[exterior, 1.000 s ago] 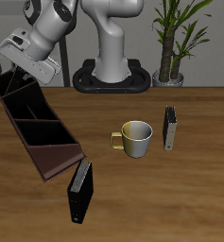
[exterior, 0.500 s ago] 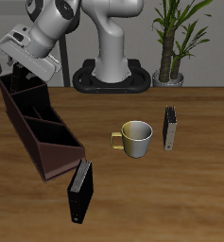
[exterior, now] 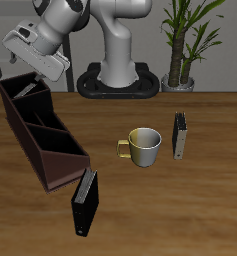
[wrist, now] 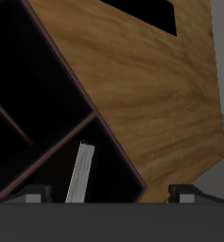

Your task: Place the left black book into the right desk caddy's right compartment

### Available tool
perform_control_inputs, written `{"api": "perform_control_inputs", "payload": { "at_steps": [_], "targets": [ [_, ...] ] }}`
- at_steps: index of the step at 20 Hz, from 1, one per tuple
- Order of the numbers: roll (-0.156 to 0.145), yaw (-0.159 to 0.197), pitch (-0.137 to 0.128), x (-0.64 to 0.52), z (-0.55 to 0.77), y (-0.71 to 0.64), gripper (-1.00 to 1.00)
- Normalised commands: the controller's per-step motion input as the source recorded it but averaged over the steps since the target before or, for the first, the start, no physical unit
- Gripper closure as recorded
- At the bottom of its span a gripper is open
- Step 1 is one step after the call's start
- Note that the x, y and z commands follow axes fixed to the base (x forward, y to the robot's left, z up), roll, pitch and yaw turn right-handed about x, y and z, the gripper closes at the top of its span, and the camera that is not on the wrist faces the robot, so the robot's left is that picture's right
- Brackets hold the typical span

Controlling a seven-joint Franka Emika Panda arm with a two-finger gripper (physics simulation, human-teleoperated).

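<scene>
The right desk caddy (exterior: 58, 170) lies along the table's side, its sloped end nearer the table's front edge. The left black book (exterior: 26, 90) leans inside the right compartment (exterior: 36, 98), the rectangular end section farthest back. In the wrist view the book (wrist: 80, 175) shows as a slim slab with a pale edge, standing tilted against the compartment's dark floor (wrist: 113, 170). My gripper (exterior: 32, 76) hangs just above that compartment. Its fingertips (wrist: 33, 194) stand wide apart with nothing between them, and the gripper (wrist: 109, 194) is open and clear of the book.
A black book with a small white spine mark (exterior: 84, 203) stands by the caddy's sloped end near the front edge. A yellow-and-white mug (exterior: 143, 147) sits mid-table, with another black book (exterior: 179, 137) beside it. A potted plant (exterior: 182, 45) stands at the back.
The caddy, tipped a second ago, has settled upright. My gripper has lifted up off the end compartment, leaving the book inside it.
</scene>
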Motion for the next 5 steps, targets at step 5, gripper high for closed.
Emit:
{"api": "perform_control_inputs", "payload": {
  "at_steps": [5],
  "targets": [
    [0.068, 0.057, -0.024, 0.18, 0.17, 0.36, -1.00]
  ]
}}
